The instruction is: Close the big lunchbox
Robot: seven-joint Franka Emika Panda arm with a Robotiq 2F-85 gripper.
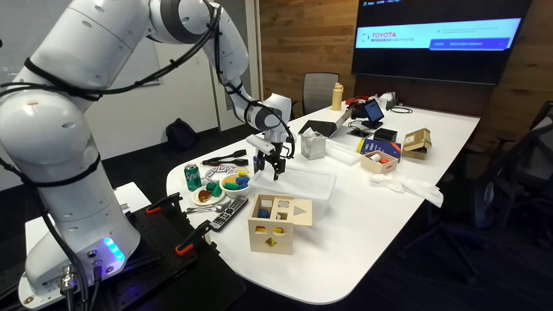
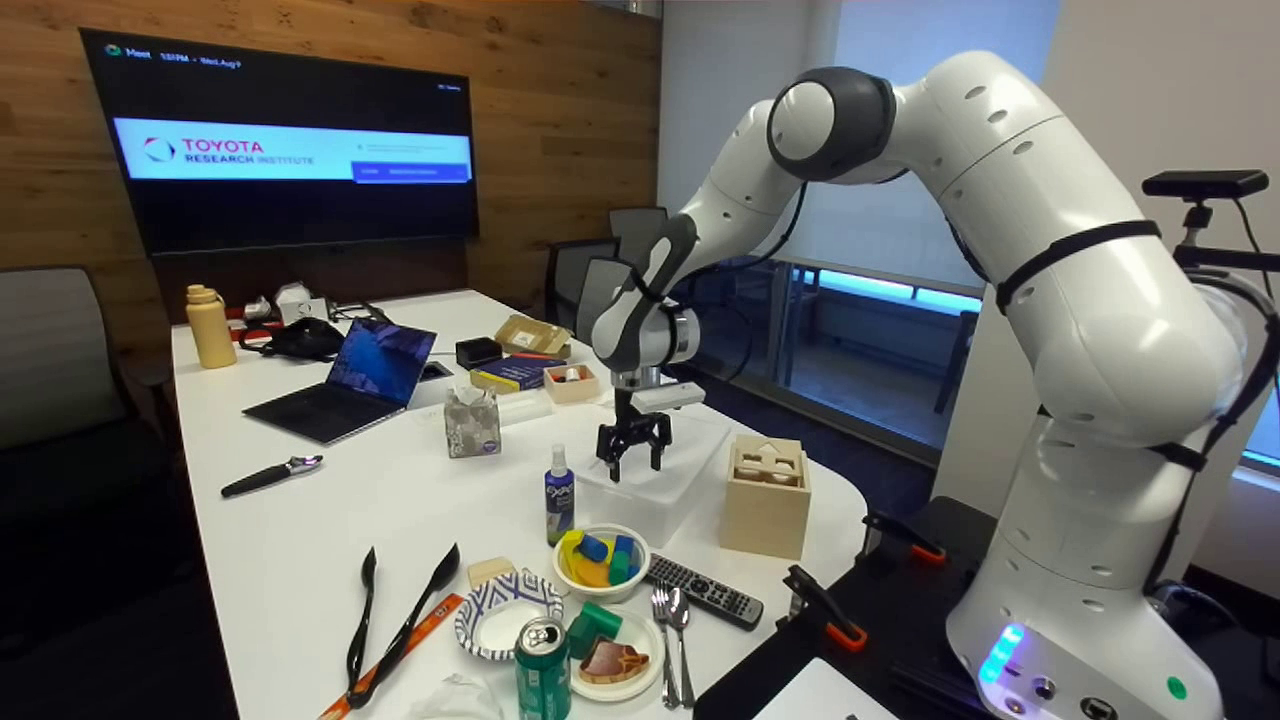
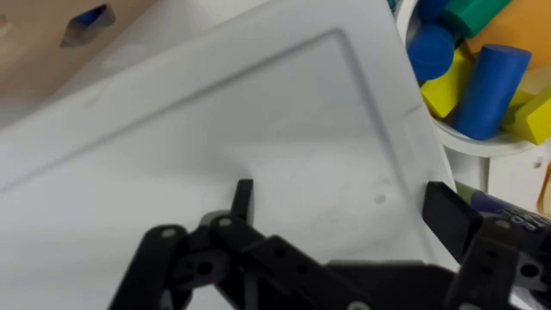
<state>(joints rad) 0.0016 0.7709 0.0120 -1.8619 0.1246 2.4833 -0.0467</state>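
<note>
The big lunchbox (image 1: 322, 203) is a wide, low, translucent white container on the table, and it also shows in an exterior view (image 2: 655, 515). Its flat white lid (image 1: 306, 181) lies over the top and fills much of the wrist view (image 3: 280, 159). I cannot tell whether the lid's edges are fully pressed down. My gripper (image 1: 268, 172) points down over the lid, near the side by the spray bottle, as an exterior view also shows (image 2: 636, 472). In the wrist view the gripper (image 3: 340, 189) has its fingers wide apart with nothing between them. Whether the fingertips touch the lid is unclear.
A wooden box (image 2: 765, 510) stands close beside the lunchbox. A bowl of coloured blocks (image 2: 600, 565) and a spray bottle (image 2: 560, 500) stand by another side. A remote (image 1: 230, 213), a soda can (image 1: 192, 177) and a tissue box (image 1: 313, 147) are nearby.
</note>
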